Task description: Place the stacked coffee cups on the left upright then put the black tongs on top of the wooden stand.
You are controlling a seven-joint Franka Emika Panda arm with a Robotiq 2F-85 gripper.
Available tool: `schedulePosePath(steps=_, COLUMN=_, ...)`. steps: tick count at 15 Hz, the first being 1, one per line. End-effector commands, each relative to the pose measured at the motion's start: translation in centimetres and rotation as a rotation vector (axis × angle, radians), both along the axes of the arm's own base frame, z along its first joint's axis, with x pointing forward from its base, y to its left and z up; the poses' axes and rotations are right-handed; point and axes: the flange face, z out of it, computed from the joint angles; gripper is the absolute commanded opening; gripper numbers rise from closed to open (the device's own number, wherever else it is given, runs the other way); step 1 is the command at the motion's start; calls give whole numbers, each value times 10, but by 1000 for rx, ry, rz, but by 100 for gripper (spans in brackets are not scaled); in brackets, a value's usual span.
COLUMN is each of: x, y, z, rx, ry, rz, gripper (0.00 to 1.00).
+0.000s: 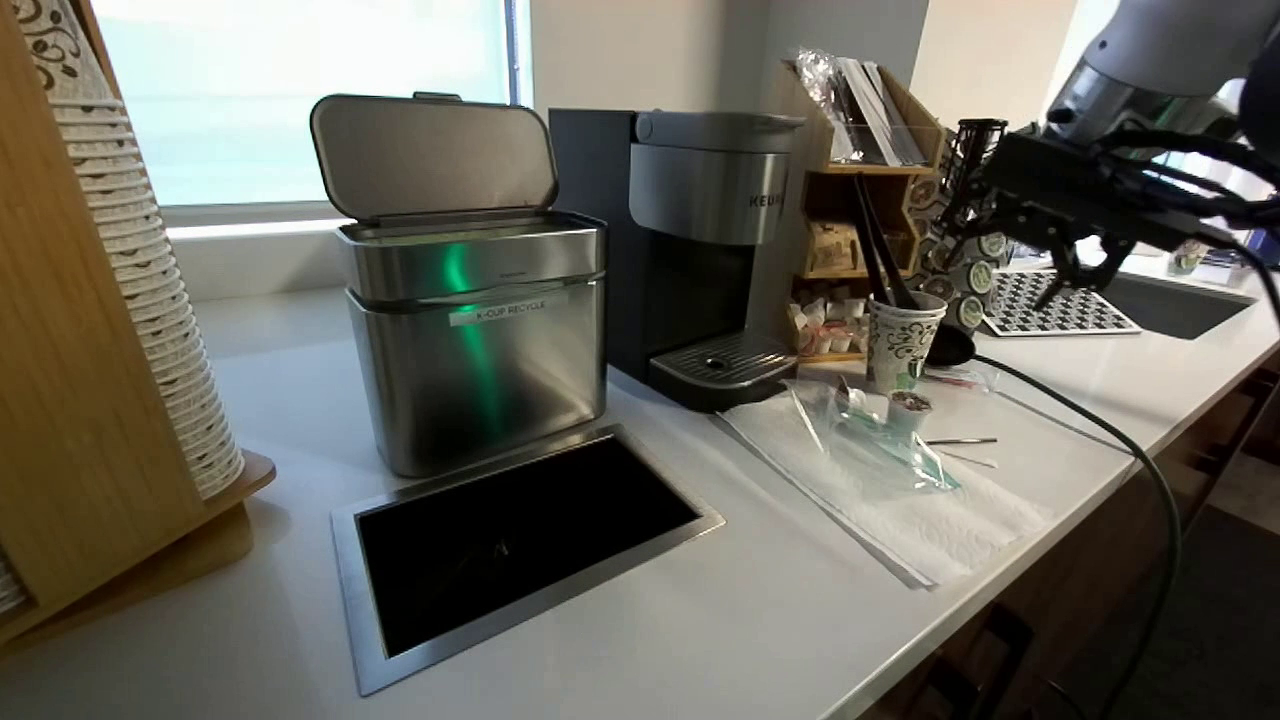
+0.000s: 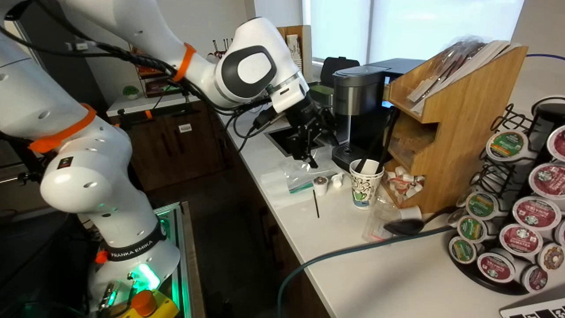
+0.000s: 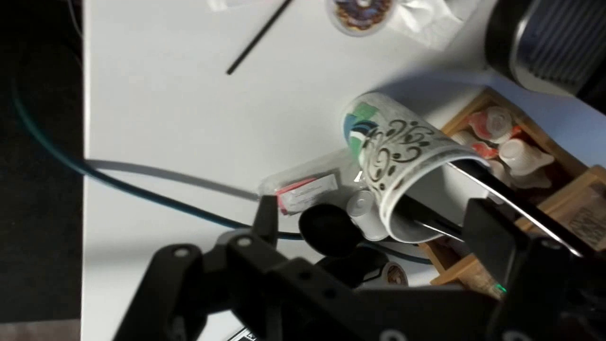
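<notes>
Nearest, at the right in an exterior view, I have a black rack (image 2: 551, 112) of coffee pods (image 2: 521, 239) standing on the pale surface (image 2: 362, 278). A teal cable (image 2: 353, 249) crosses to its left, and a black spoon (image 2: 404, 227) lies just beside that cable. Next come the stacked coffee cups (image 2: 365, 190), nested and upright, left of the wooden stand (image 2: 479, 141), which carries small tubs (image 2: 406, 181) low down and long white packets (image 1: 875, 110) at its top. The black tongs (image 1: 872, 230) stand tilted inside those cups, their long arms rising past the rim in front of the stand; whether they touch it I cannot tell. In an exterior view my claw (image 2: 324, 152) hangs raised to the left of the cups, its two fingers (image 3: 268, 220) parted wide; in the wrist view I see the cups' rim in the gap, yet both exterior views show it apart from cups and tongs. Lower down, on the near side of the coffee machine (image 2: 358, 95), are a dark stirrer (image 2: 316, 204) and a lone pod (image 2: 320, 185) with a brown lid, and a clear plastic bag (image 2: 300, 172) lies just beside the pod. Beyond the coffee machine I make out the steel bin (image 1: 480, 370), its lid raised, and farthest a wooden cup holder (image 2: 306, 42).
</notes>
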Motion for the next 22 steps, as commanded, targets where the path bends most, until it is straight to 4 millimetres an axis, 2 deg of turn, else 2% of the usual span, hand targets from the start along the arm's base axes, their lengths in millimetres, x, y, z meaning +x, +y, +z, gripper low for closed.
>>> schedulePosePath(steps=1, x=-57, y=-14, z=14, rx=-67, ry=74, rz=177, gripper=100)
schedulePosePath(steps=3, x=-72, y=-30, z=28, rx=-110, ry=97, rz=281, gripper=100)
schedulePosePath(steps=6, x=-84, y=-56, z=48, rx=-163, ry=114, rz=438, gripper=100)
schedulePosePath(steps=8, x=-84, y=-75, z=58, rx=-195, ry=102, rz=544, gripper=100)
schedulePosePath(steps=9, x=-75, y=-83, z=66, rx=-181, ry=61, rz=516, gripper=100)
schedulePosePath(steps=10, x=-80, y=-76, z=57, rx=-169, ry=83, rz=480, gripper=100)
schedulePosePath(steps=12, x=-82, y=-81, z=63, rx=-166, ry=77, rz=481, gripper=100)
schedulePosePath(steps=14, x=-78, y=-73, z=57, rx=-159, ry=86, rz=511, gripper=100)
schedulePosePath(steps=18, x=-66, y=-63, z=49, rx=-115, ry=98, rz=766, gripper=100)
schedulePosePath(steps=22, x=-61, y=-65, z=72, rx=-89, ry=156, rz=984, gripper=100)
